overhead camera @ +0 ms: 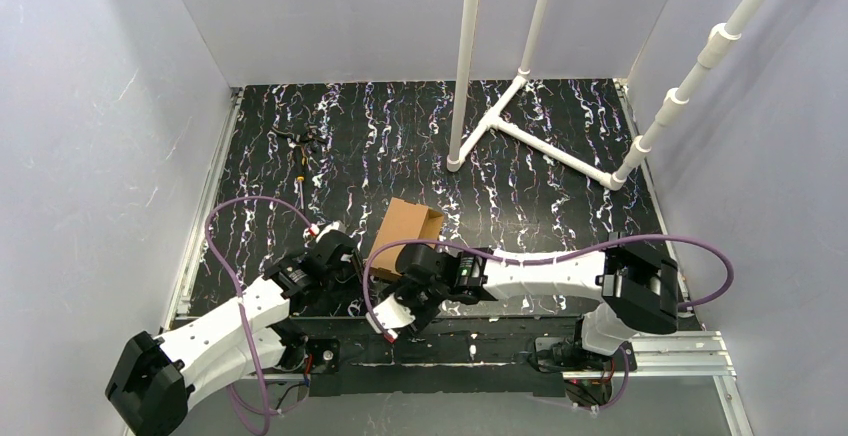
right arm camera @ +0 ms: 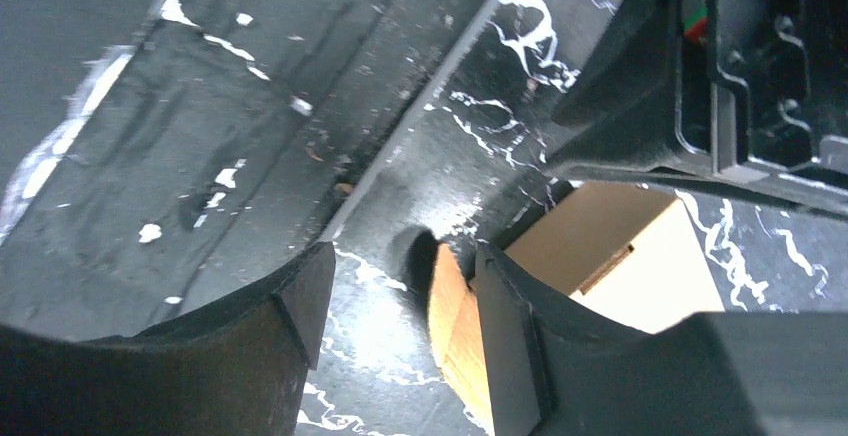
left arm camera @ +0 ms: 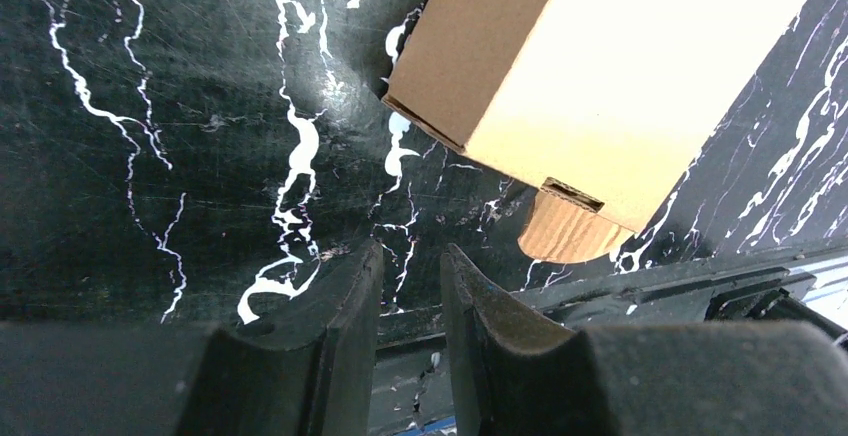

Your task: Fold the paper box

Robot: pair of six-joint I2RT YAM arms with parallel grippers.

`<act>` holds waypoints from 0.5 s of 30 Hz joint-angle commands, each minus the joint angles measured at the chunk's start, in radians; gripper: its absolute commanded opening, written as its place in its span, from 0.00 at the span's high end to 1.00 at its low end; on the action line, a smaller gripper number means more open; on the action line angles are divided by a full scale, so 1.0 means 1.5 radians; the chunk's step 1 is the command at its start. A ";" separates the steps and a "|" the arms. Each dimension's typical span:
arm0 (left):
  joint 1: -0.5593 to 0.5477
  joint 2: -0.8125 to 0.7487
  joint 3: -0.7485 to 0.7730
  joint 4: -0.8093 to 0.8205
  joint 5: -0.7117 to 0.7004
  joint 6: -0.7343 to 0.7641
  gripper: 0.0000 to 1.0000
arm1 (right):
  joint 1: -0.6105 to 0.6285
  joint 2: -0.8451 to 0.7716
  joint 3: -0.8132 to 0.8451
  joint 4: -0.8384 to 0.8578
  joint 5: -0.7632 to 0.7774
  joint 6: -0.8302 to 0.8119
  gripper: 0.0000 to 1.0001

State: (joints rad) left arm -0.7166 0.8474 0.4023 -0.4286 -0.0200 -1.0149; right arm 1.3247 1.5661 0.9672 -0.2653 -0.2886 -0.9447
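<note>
The paper box [overhead camera: 405, 228] is a folded brown cardboard box lying on the black marbled table just ahead of both arms. In the left wrist view the box [left arm camera: 600, 66] lies ahead and to the right, with a rounded tab [left arm camera: 565, 231] sticking out of a slit at its near end. My left gripper [left arm camera: 411, 251] is empty, its jaws a narrow gap apart, just left of the box [overhead camera: 345, 251]. My right gripper [right arm camera: 405, 261] is open at the box's near end [overhead camera: 400, 278]. The tab [right arm camera: 455, 326] lies against the inner face of its right finger [right arm camera: 520, 336]; the left finger is apart from it.
A white pipe frame [overhead camera: 520, 126] stands at the back right. A small dark object [overhead camera: 300, 138] lies at the back left. Grey walls close in the table on three sides. A metal rail [overhead camera: 660, 356] runs along the near edge. The left arm's gripper body [right arm camera: 740, 66] is close beside the box.
</note>
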 commanded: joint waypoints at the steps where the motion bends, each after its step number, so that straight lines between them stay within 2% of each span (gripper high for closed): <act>1: -0.003 -0.007 0.022 -0.028 -0.052 0.008 0.73 | 0.007 0.019 -0.020 0.089 0.114 0.030 0.38; 8: -0.002 0.004 0.028 -0.020 -0.054 0.019 0.72 | 0.007 0.033 -0.048 0.114 0.140 0.021 0.45; 15: -0.003 -0.014 0.021 -0.017 -0.062 0.019 0.72 | 0.007 0.047 -0.052 0.143 0.169 0.040 0.57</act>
State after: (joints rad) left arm -0.7166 0.8471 0.4126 -0.4347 -0.0723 -0.9951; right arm 1.3300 1.6299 0.8902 -0.1226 -0.0746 -0.9119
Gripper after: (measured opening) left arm 0.274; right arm 0.452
